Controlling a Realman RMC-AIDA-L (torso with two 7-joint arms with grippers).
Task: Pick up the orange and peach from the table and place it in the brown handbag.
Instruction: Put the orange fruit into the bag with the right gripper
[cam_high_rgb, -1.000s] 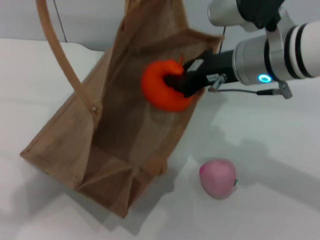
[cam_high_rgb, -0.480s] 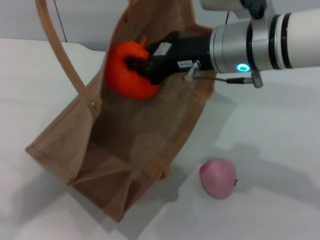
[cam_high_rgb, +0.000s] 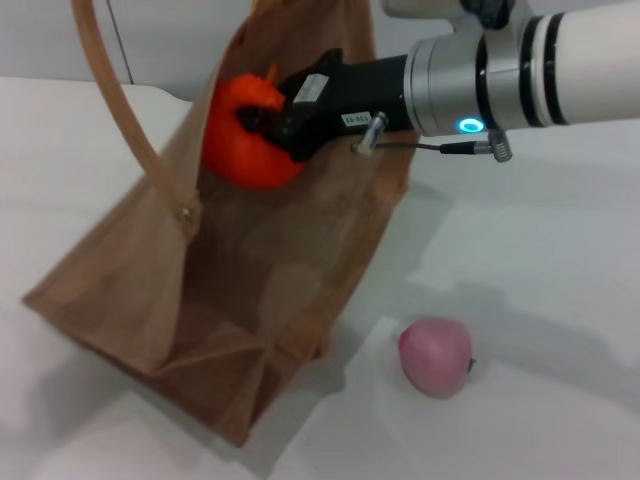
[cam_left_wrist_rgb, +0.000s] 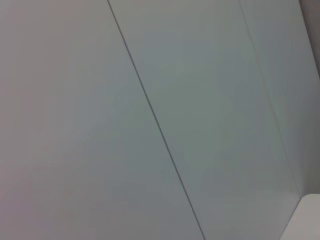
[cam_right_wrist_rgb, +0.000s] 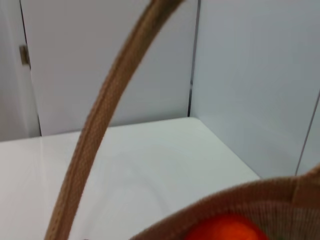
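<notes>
Gripping the orange (cam_high_rgb: 243, 130), right claw (cam_high_rgb: 262, 124) now deeper over brown handbag (cam_high_rgb: 230, 290), bag shifted.

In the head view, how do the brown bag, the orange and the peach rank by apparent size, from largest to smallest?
1. Brown bag: by far the largest.
2. Orange, held in the right gripper over the bag's opening: looks somewhat bigger than the peach, but it is raised nearer the camera, so that margin is unsure.
3. Peach, on the table.

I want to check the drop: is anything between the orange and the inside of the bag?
Nothing visible is. The right gripper holds the orange over the open mouth of the bag, and the inside below shows only bare fabric. The handle arcs off to one side. The peach lies on the table.
</notes>
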